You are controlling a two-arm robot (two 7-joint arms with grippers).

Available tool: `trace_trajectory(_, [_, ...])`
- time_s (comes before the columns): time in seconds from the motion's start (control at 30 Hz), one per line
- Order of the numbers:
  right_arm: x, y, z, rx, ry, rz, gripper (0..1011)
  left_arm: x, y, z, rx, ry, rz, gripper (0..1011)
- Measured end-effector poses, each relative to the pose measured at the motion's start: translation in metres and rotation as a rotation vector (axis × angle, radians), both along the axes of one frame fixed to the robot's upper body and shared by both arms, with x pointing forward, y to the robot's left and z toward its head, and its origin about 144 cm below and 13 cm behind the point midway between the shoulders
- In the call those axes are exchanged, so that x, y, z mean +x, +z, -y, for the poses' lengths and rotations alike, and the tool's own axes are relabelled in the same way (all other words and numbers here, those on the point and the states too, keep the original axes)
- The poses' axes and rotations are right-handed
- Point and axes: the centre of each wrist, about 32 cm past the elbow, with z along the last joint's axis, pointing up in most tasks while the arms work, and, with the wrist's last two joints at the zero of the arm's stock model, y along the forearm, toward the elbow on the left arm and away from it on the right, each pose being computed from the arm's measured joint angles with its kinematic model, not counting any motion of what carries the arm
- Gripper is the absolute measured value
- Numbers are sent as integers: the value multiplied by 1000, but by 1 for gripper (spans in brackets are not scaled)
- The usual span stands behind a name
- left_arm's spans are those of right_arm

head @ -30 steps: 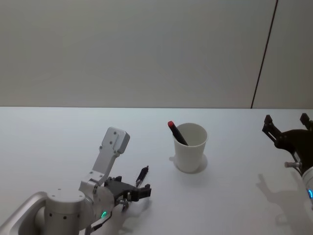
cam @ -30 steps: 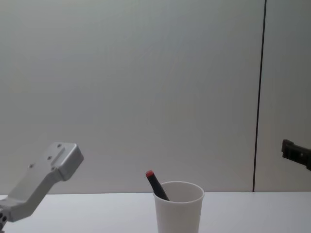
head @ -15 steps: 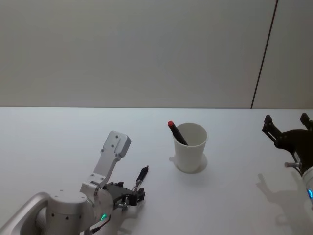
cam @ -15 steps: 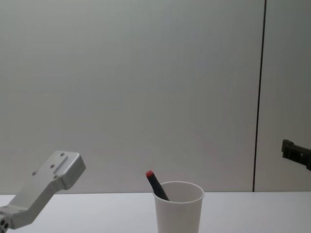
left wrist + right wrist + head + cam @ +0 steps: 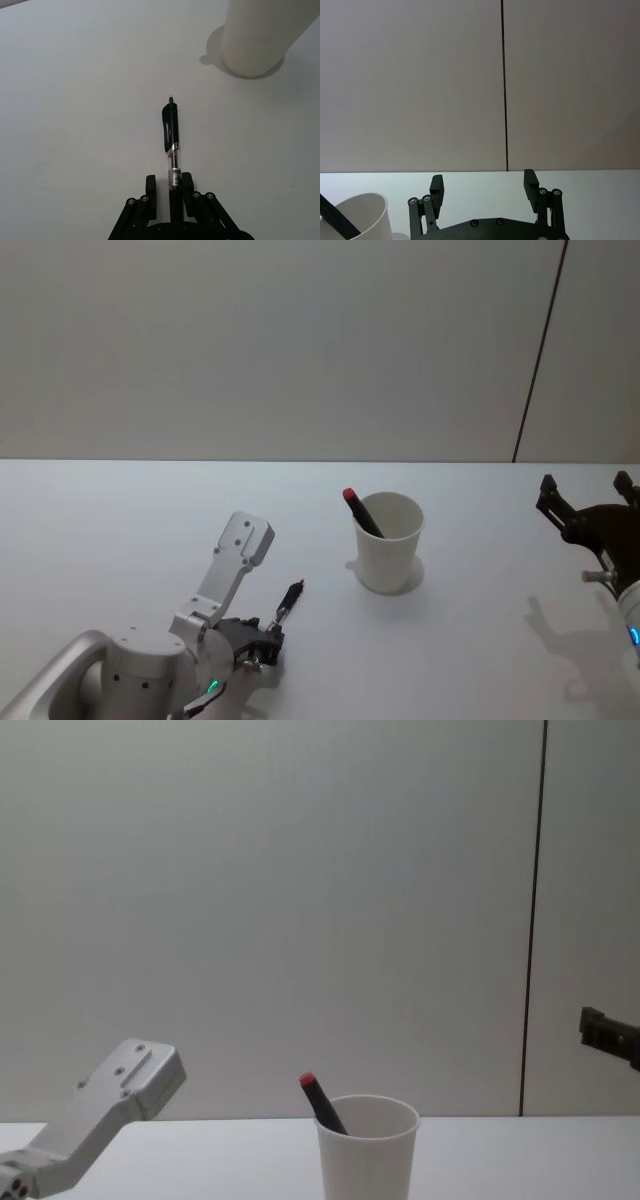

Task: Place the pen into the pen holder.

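Left gripper (image 5: 169, 181) low on the table (image 5: 120, 530), set around the writing end of the loose black pen (image 5: 171, 135).
You're lined up along the barrel, likely to lift it end-first toward the pen holder (image 5: 390, 545), well apart ahead. Clamped or not: cannot tell. Right gripper (image 5: 483, 184) parked far right, jaws apart. Count: two pens, this one lying flat and a red-capped pen (image 5: 360, 510) leaning in the cup; one cup.

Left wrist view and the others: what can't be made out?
- Left wrist view: writing end of pen hidden by left claw; label print too small.
- Chest view: pen holder base cut by bottom edge.
- Head view: lower part of red-capped pen hidden by holder wall.
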Motion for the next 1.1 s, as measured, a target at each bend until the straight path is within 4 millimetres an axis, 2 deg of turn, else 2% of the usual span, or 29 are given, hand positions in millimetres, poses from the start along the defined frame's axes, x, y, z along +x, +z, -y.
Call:
trace_trajectory(0.6, [0,0,0,0,0,0,1001,-2,-1,2,22,-9,3,145])
trace_trajectory(1.1, [0,0,0,0,0,0,1001,-5,11,3,-16,-14,76,142])
